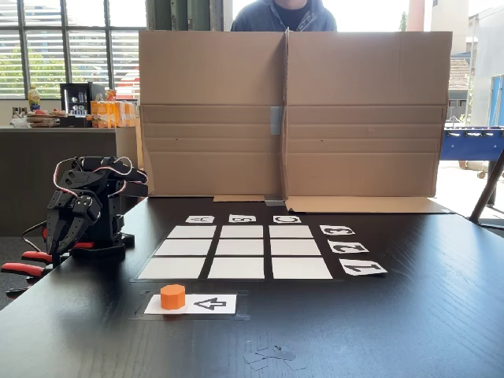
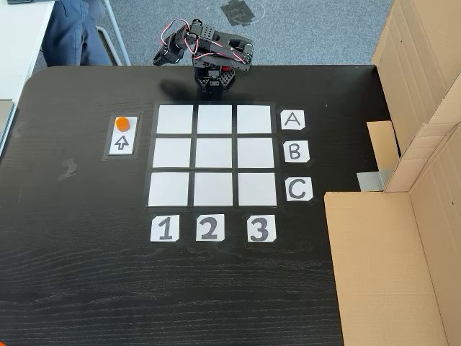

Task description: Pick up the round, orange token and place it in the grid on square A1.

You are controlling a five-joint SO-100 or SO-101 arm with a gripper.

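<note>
The black arm (image 1: pixel 87 209) sits folded at the edge of the dark table (image 2: pixel 79 274), its base just beyond the A row of the grid (image 2: pixel 213 154) in a fixed view from above. Its gripper (image 1: pixel 63 240) points downward at the left of the low fixed view, off to the side of the grid and well apart from the token; the fingers look close together there, but I cannot tell for sure whether they are shut, and nothing shows between them. In the view from above the gripper (image 2: pixel 160 58) reaches toward the left, past the table's edge. The orange token (image 2: pixel 123 123) stands upright on a small white card (image 2: pixel 122 136) with a black arrow, at the end of the card nearer the arm, with the arrow pointing at it. The same token (image 1: pixel 172 296) shows at the left end of the card (image 1: pixel 197 304) in the low view. The card lies just beside the grid's column 1, apart from it. Square A1 (image 2: pixel 175 120), the corner cell in line with the A label (image 2: pixel 292 120) and the 1 label (image 2: pixel 164 228), is bare, as are the eight other cells. A folded cardboard screen (image 1: pixel 291 114) stands at the far side of the table in the low view, with a person (image 1: pixel 283 14) partly seen behind it. A few scraps of grey tape (image 1: pixel 272 356) lie on the table near the camera.
</note>
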